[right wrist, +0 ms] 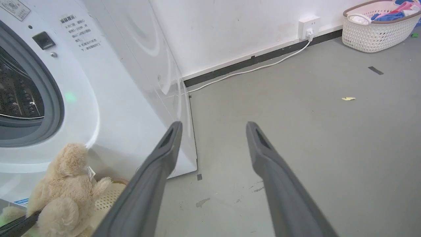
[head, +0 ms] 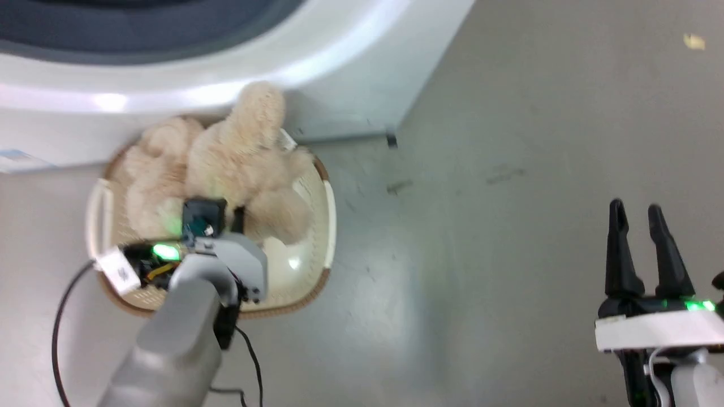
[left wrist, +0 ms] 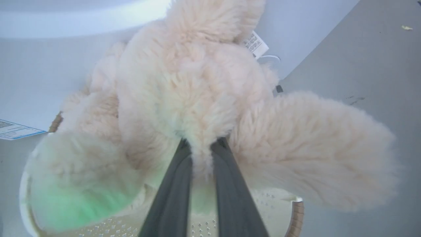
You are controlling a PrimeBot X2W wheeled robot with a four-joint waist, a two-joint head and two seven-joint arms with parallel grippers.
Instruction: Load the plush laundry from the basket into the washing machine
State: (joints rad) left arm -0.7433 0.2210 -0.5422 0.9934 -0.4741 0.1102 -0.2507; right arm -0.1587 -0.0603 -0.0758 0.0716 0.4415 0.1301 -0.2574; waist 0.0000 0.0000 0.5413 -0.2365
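**Basket at the foot of the washer**

The small cream-white perforated plastic basket sits on the grey floor, just in front of the large white front-loading washing machine. The fluffy cream-beige plush laundry lies in the basket, one lobe rising above its rim. The dark-fingered left gripper is over the basket, with plush between its fingers. The right gripper is well apart to the right.

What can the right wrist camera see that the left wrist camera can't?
Right wrist view: the open right hand, the washing machine's shiny drum, a wall socket and a hamper of clothes. Left wrist view: the left hand pinching a tuft of fur. Both: the plush laundry, its basket, the machine's white front and grey floor.
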